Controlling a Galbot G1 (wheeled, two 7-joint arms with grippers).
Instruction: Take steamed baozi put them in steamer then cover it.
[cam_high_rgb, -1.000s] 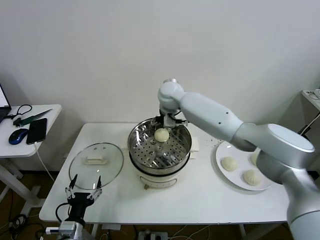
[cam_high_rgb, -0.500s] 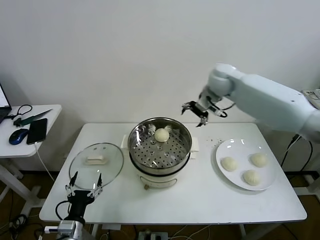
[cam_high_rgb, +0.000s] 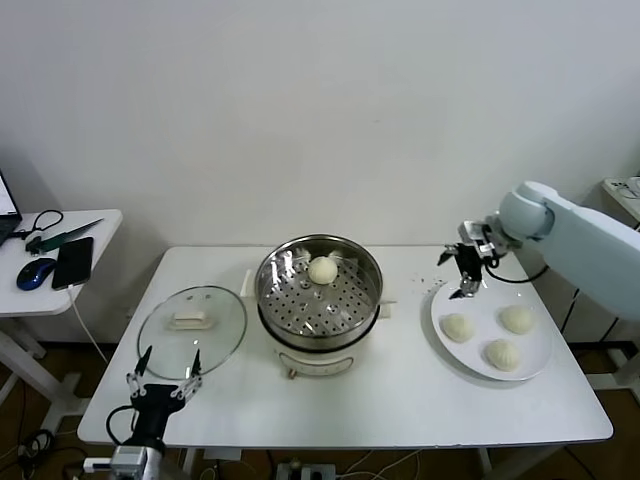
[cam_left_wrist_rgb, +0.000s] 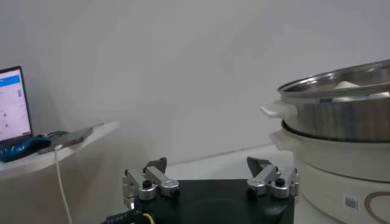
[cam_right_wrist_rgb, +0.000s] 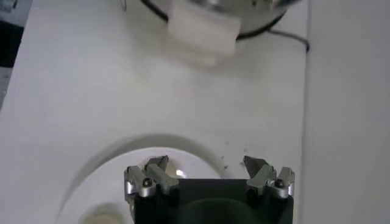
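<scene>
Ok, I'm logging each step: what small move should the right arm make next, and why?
Probably lower the open right pincer onto the nearest baozi on the plate: it hangs empty above the plate, three buns wait there, and only one sits in the steamer.

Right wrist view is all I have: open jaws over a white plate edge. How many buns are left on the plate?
Observer: Three small cream-white dough buns lie on the round white plate, seen from the head view.
Operator: Any in the steamer yet?
Observer: One cream-white bun sits in the shiny steel steamer basket, toward its back wall.
Operator: Where is the right gripper relative to the buns?
Observer: The right gripper hangs open above the plate's rim on the steamer side, touching no bun.
Operator: Lid?
Observer: The clear glass lid lies flat on the table left of the steamer; the left gripper waits open near it.
</scene>
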